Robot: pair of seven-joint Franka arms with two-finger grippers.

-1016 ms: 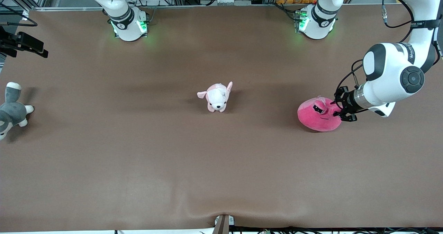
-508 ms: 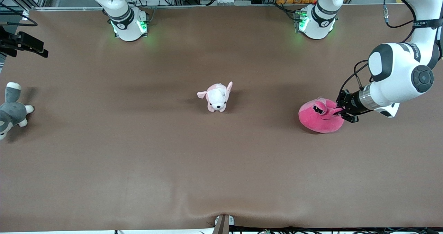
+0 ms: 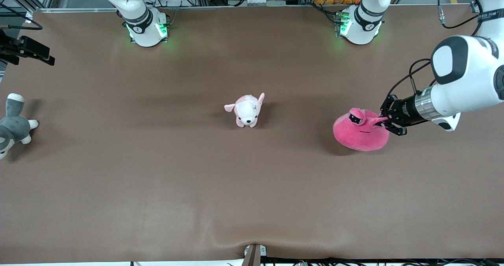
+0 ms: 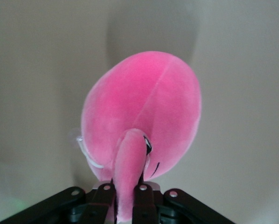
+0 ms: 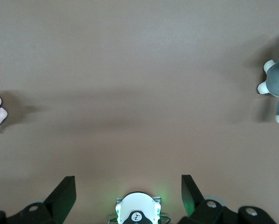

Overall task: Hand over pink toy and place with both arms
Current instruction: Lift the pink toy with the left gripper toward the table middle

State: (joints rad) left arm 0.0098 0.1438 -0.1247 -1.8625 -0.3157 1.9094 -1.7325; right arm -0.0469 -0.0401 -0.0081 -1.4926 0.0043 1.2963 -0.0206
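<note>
While left end effector (image 3: 384,121) pinches pink toy (image 3: 359,134)

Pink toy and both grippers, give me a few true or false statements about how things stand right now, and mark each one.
1. The left gripper is shut on an eye stalk of the pink toy. True.
2. The right gripper holds the grey and white plush. False: its fingers stand open and empty, high over the table, and that plush lies on the table at the right arm's end.
3. The white and pale-pink dog plush stands near the middle of the table, apart from the pink toy. True.
4. The pink toy is touching the dog plush. False: bare table lies between them.
5. Both grippers are gripping the pink toy. False: only the left gripper grips it.
</note>
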